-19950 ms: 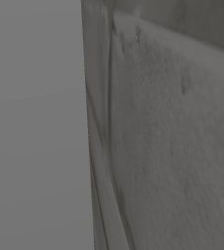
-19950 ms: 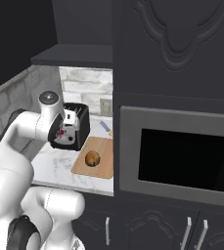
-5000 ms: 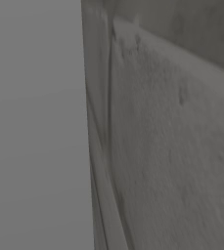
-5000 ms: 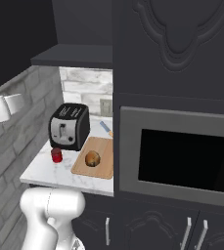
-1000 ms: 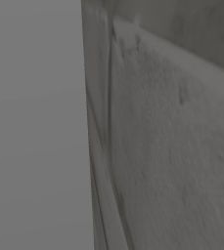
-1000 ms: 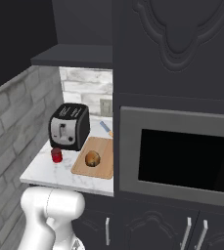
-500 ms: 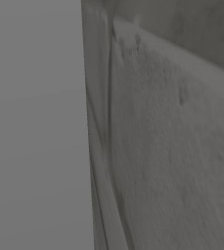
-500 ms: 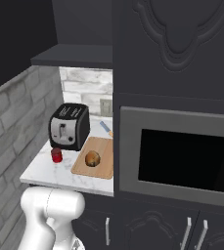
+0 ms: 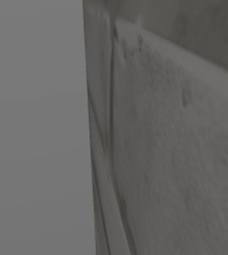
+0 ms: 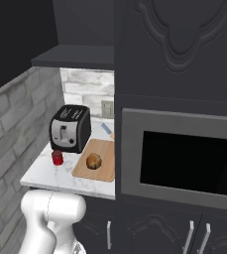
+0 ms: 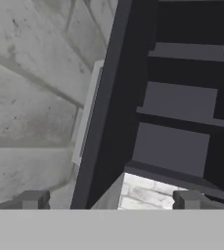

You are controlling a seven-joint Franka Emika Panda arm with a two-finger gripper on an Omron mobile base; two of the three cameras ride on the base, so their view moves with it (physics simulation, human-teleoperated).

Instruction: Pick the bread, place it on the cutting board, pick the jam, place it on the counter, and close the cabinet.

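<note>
The round brown bread (image 10: pixel 93 161) lies on the wooden cutting board (image 10: pixel 105 171) on the white counter (image 10: pixel 45 178). Left of the board, the red jam (image 10: pixel 57 158) jar stands on the counter in front of the toaster. In the hand view my gripper (image 11: pixel 109 200) is open, its fingertips (image 11: pixel 33 199) far apart with nothing between them. It faces the dark cabinet door's edge (image 11: pixel 103 122), which carries a pale handle (image 11: pixel 85 119). Right of that edge the cabinet's bare dark shelves (image 11: pixel 177 112) show.
A black toaster (image 10: pixel 70 128) stands at the back left of the counter, with a blue-handled knife (image 10: pixel 107 131) behind the board. A microwave (image 10: pixel 184 161) fills the tall dark unit on the right. A grey brick wall (image 10: pixel 11 134) bounds the left side and stands close in the left base view (image 9: pixel 175 149).
Nothing has moved over the last second. Five seconds ago part of the arm showed at the left edge of the right base view; that part has since swung out of view, though a white arm link still shows at the bottom left.
</note>
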